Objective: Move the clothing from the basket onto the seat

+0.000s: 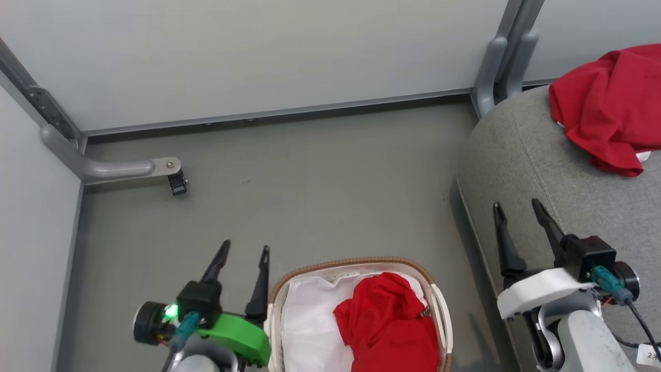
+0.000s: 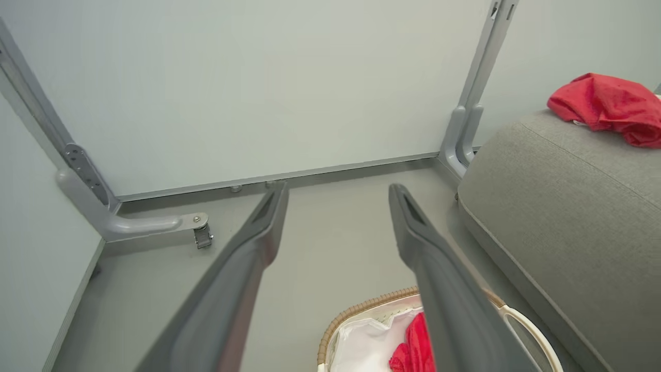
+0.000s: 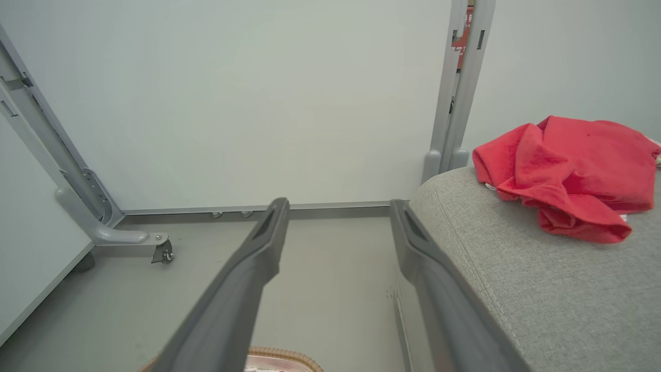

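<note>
A crumpled red garment [image 1: 387, 325] lies in the white basket [image 1: 439, 305] with the brown woven rim, at the bottom centre of the head view; its white liner shows on the left side. Another red garment [image 1: 609, 103] rests on the grey seat [image 1: 526, 155] at the right, seen also in the wrist views as the garment [image 3: 568, 170] and the seat [image 2: 568, 217]. My left gripper [image 1: 245, 248] hangs open just left of the basket, empty. My right gripper [image 1: 516, 206] stands open over the seat's rounded edge, empty.
Pale partition walls close off the back and left. A grey metal frame foot with a caster [image 1: 175, 181] juts onto the floor at the left, and an upright post [image 1: 496, 77] stands behind the seat's corner. Grey floor [image 1: 310, 196] lies between basket and wall.
</note>
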You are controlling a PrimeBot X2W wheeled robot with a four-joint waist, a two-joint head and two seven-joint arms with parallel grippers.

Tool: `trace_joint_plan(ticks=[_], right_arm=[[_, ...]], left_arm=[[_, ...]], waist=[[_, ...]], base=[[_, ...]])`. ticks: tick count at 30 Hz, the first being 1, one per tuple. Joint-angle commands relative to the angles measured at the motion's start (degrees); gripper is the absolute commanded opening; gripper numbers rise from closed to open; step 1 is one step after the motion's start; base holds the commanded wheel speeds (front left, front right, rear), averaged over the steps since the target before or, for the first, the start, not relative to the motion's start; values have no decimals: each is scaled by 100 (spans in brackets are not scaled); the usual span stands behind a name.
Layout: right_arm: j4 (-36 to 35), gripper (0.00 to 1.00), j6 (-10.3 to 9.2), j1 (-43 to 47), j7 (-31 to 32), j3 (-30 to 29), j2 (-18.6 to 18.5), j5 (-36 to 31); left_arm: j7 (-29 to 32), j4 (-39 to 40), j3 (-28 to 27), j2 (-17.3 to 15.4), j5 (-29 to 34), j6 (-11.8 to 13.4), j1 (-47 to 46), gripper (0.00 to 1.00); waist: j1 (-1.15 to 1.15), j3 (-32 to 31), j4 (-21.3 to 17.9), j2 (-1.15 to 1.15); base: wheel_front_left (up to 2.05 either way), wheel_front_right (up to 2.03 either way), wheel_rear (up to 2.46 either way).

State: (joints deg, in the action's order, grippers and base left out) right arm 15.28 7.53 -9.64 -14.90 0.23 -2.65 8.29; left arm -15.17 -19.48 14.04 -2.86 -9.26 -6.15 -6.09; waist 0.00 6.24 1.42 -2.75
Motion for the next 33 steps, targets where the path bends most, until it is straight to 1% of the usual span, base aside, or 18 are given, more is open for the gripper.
trace_joint_plan(ticks=[1,4,5,8,12,17,22,27,33], right_arm=[[-68,100,-8,-112,-18,-69,-19,-40],[-221,100,-8,-335,-19,-230,-19,-82],[-264,100,-8,-406,-19,-300,-21,-92],[-413,100,-8,-666,-18,-579,-18,-138],[-615,100,-8,-1028,-18,-831,-19,-252],[-951,100,-8,-1448,-18,-917,-19,-267],[-1397,100,-8,-1814,-18,-861,-18,-155],[-1831,100,-8,-1997,-18,-852,-16,-75],[-2254,100,-8,-2119,-18,-775,-17,-36]], left_arm=[[3,-186,181,-6,135,-55,-279,100],[23,-745,738,-10,280,-116,-904,100],[17,-890,891,-10,222,-129,-1063,100],[62,-1354,1653,-8,-161,-144,-1607,100],[156,-1982,2707,-20,-502,-142,-2274,100],[378,-2625,3554,-17,-1003,-144,-2801,100],[601,-3063,4084,-21,-1372,-142,-3266,100],[723,-3230,4506,-21,-1688,-95,-3575,100],[835,-3364,4926,-21,-2019,-67,-3805,100]], waist=[[0,397,-60,0],[0,859,-103,0],[0,1001,-120,0],[0,1494,-196,0],[0,2111,-326,0],[0,2825,-540,0],[0,3536,-758,0],[0,4117,-900,0],[0,4574,-1018,0]], base=[[0,0,0],[0,0,0],[0,0,0],[0,0,0],[0,0,0],[0,0,0],[0,0,0],[0,0,0],[0,0,0]])
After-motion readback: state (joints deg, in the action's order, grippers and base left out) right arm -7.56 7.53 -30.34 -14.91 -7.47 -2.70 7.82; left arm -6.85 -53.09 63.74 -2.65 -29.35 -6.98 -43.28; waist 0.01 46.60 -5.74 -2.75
